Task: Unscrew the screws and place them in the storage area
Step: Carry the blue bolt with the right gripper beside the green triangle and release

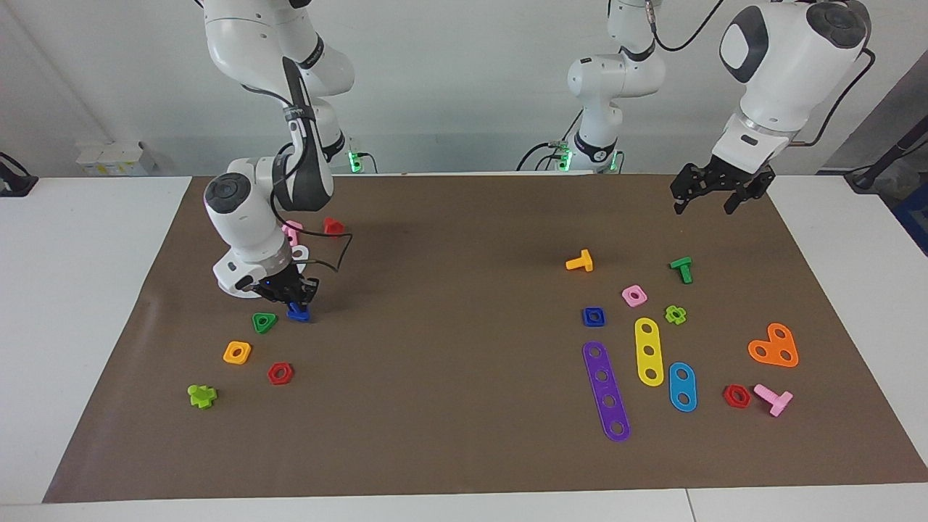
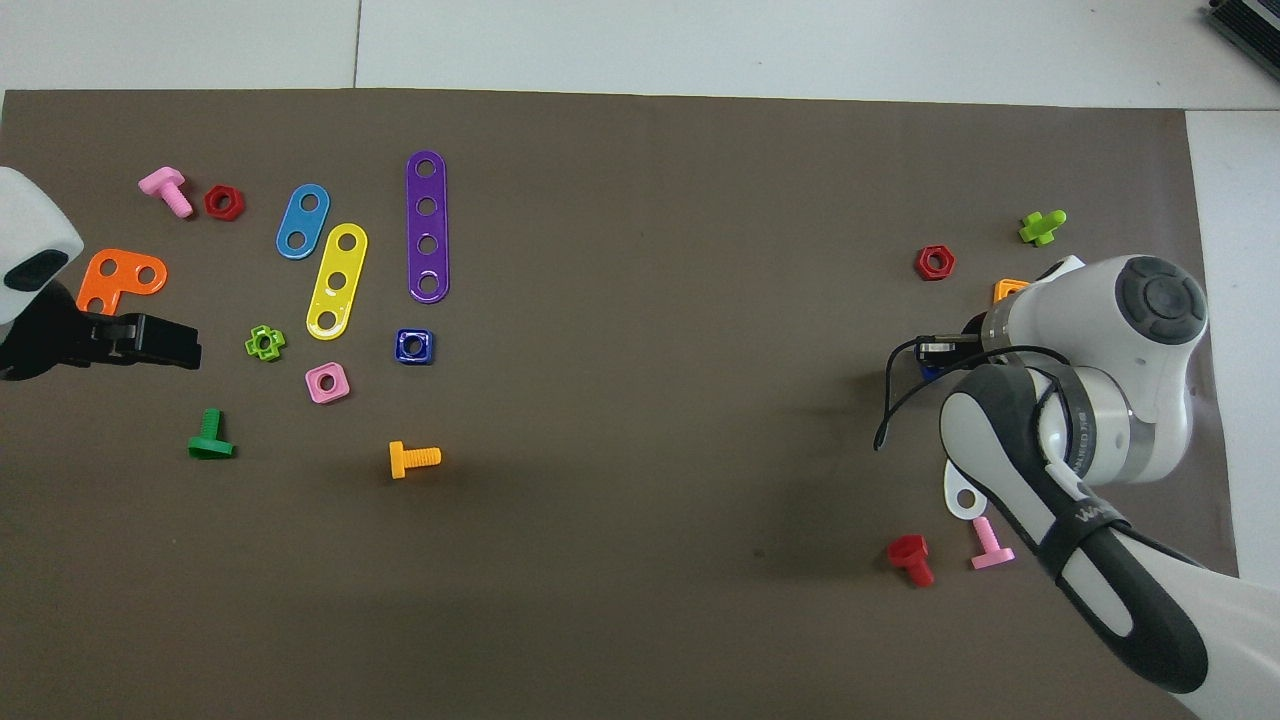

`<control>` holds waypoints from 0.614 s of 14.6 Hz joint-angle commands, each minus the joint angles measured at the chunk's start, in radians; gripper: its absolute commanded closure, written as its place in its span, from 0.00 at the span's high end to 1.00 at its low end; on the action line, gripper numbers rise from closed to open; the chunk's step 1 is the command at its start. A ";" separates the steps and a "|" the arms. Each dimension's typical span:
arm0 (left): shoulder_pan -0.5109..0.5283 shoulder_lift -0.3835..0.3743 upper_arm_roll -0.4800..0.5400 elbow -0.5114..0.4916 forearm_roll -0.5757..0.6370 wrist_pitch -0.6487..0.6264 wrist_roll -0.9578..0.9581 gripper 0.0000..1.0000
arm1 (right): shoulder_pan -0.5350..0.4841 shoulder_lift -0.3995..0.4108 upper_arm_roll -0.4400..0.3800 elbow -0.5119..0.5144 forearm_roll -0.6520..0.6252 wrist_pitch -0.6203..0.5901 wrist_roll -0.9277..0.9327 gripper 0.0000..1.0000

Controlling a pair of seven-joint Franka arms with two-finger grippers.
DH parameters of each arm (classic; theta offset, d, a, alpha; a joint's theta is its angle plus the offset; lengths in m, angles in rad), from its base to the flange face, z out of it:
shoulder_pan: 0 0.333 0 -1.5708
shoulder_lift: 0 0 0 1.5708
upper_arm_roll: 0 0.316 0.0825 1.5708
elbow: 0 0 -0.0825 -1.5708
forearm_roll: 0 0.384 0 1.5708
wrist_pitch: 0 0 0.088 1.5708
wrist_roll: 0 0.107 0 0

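Observation:
The blue screw (image 1: 297,313) hangs head down in my right gripper (image 1: 291,297), which is shut on its shank. It is very low over the brown mat, the storage area (image 1: 449,406), right beside a green triangular piece (image 1: 264,322). Whether the screw touches the mat I cannot tell. From overhead the right wrist covers most of the screw (image 2: 928,368); only a blue sliver shows. My left gripper (image 1: 703,205) waits open and empty in the air over the mat's corner at the left arm's end, and it shows in the overhead view as well (image 2: 190,350).
Near the screw lie an orange square nut (image 1: 237,352), a red hex nut (image 1: 280,373), a lime piece (image 1: 202,396), a white curved strip (image 2: 962,497), a pink screw (image 1: 292,232) and a red screw (image 1: 333,226). Strips, nuts and screws, among them a blue square nut (image 1: 593,316), lie at the left arm's end.

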 commanded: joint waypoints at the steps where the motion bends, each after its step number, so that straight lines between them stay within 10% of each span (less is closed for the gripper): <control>1: 0.005 -0.020 -0.002 -0.019 -0.016 -0.001 0.007 1.00 | -0.020 -0.022 0.016 -0.033 0.025 0.024 -0.028 0.67; 2: 0.007 -0.020 -0.004 -0.018 -0.016 0.001 0.008 1.00 | -0.020 -0.022 0.016 -0.033 0.025 0.021 -0.022 1.00; 9: 0.008 -0.009 -0.002 0.011 -0.014 0.013 0.007 1.00 | -0.026 -0.085 -0.006 0.203 0.008 -0.215 0.071 1.00</control>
